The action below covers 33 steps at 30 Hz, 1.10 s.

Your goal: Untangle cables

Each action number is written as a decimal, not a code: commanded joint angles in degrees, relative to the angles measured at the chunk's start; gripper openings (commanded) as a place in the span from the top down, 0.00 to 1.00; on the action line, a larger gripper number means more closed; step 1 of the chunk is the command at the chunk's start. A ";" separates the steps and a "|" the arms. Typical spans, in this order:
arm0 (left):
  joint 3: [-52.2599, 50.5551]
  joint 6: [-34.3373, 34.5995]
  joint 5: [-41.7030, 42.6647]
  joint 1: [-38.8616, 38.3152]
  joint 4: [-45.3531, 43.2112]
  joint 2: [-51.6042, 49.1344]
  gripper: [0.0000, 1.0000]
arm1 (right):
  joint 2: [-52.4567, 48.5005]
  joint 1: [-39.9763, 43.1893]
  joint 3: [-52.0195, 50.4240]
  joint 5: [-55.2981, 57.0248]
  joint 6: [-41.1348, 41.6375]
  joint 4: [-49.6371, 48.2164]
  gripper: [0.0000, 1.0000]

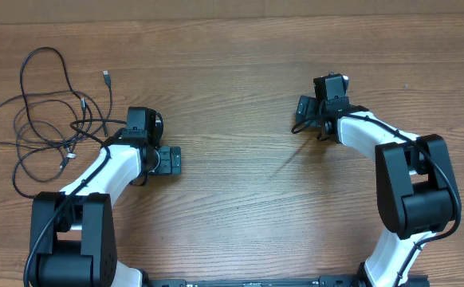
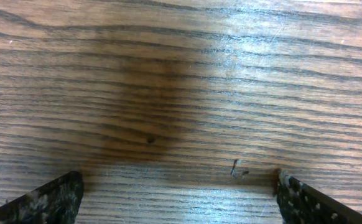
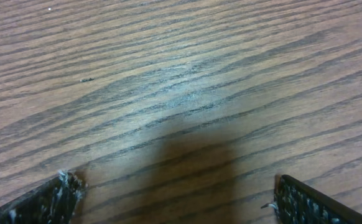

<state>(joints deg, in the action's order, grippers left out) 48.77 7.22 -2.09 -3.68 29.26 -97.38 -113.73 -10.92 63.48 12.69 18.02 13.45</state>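
The cables (image 1: 45, 119) lie in a loose tangle of thin black loops at the far left of the table, with small silver-tipped plugs (image 1: 106, 77) poking out. My left gripper (image 1: 176, 160) sits to the right of the tangle, apart from it, jaws open over bare wood. Its fingertips (image 2: 50, 199) frame nothing but wood grain in the left wrist view. Across the table my right gripper (image 1: 302, 112) is open too, far from the cables. Only bare wood lies between its fingertips (image 3: 305, 202).
The wooden table (image 1: 240, 72) stretches between the two arms. Both arm bases (image 1: 72, 239) stand at the near edge, thicker black cords running along them.
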 commanded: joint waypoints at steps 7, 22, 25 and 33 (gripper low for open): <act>-5.73 1.62 1.49 0.63 0.48 -5.64 0.00 | -7.13 0.26 -4.72 -9.75 2.78 1.99 0.00; -5.73 1.62 1.49 0.66 0.50 21.14 0.01 | -7.15 0.26 -4.72 -9.75 2.78 1.99 0.00; -5.73 1.60 1.46 0.66 0.50 29.66 0.01 | -7.15 0.26 -4.72 -9.75 2.78 1.99 0.00; -5.73 1.62 1.49 0.66 0.50 49.55 0.00 | -7.15 0.26 -4.72 -9.75 2.78 1.99 0.00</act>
<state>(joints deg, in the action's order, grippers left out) 42.70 7.84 -1.10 -3.62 29.76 -52.47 -113.73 -10.92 63.35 12.73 17.96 13.21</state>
